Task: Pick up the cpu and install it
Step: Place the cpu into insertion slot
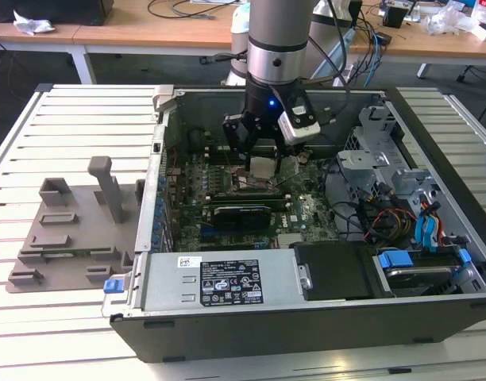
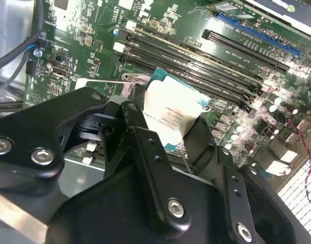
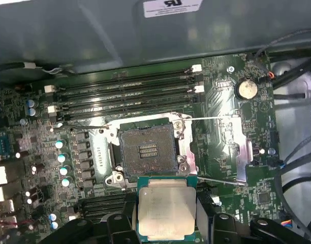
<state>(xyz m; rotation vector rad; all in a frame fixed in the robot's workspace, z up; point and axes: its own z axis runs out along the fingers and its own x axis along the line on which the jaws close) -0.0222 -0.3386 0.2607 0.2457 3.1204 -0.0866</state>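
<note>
The black, angular gripper (image 3: 165, 223) is clenched on the cpu (image 3: 165, 206), a small flat square chip with a dull silver-grey metal lid and a thin teal rim, its fingers (image 3: 204, 218) pressing opposite edges. The cpu hangs level, lid up, over the middle of the green motherboard (image 1: 298, 210) inside the open grey sheet-metal computer case (image 1: 227, 313) on the pale slatted bench (image 1: 68, 127). Being square, it shows no long axis; its edges run parallel to the open black square socket (image 3: 148, 152) nearby, whose shiny steel load plate (image 3: 239, 152) lies flipped back.
</note>
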